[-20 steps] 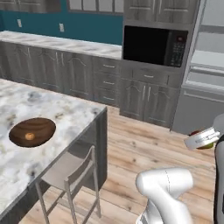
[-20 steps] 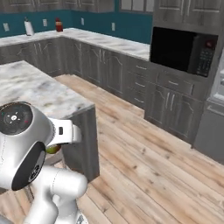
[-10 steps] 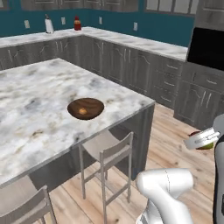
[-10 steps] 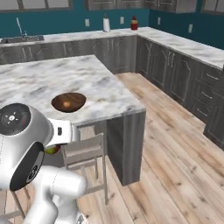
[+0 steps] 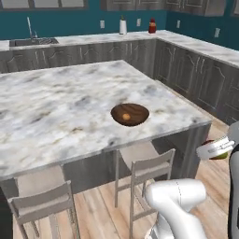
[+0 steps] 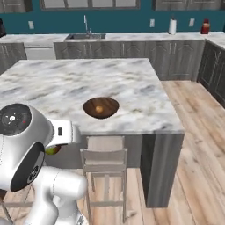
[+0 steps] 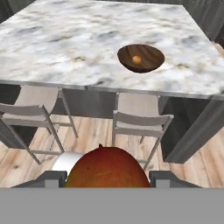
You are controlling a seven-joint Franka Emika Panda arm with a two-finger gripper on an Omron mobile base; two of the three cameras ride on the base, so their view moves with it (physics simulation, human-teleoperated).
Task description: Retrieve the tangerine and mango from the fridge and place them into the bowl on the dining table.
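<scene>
My gripper (image 7: 107,177) is shut on the mango (image 7: 108,168), a red and yellow-green fruit low in the hand view. The mango (image 5: 220,152) also peeks out at the right edge of the left base view, and the mango (image 6: 53,150) shows under the arm in the right base view. The dark wooden bowl (image 7: 153,54) sits near the front edge of the marble dining table (image 7: 65,43), some way ahead of the gripper. The tangerine (image 7: 137,59) lies inside it. The bowl (image 5: 140,112) and tangerine (image 5: 126,116) repeat there, as do the bowl (image 6: 112,107) and tangerine (image 6: 99,109). The fridge is out of view.
Two pale chairs (image 7: 140,124) (image 7: 30,109) stand tucked under the table's near edge. Grey wall counters (image 6: 132,46) with a sink (image 6: 85,37), a paper roll (image 6: 172,26) and a red bottle (image 6: 205,26) run along the teal wall. Wooden floor (image 6: 197,132) lies open to the right.
The whole scene has swung as the base turned: the microwave wall left the views and the table with the bowl now lies straight ahead. The mango stays in the gripper.
</scene>
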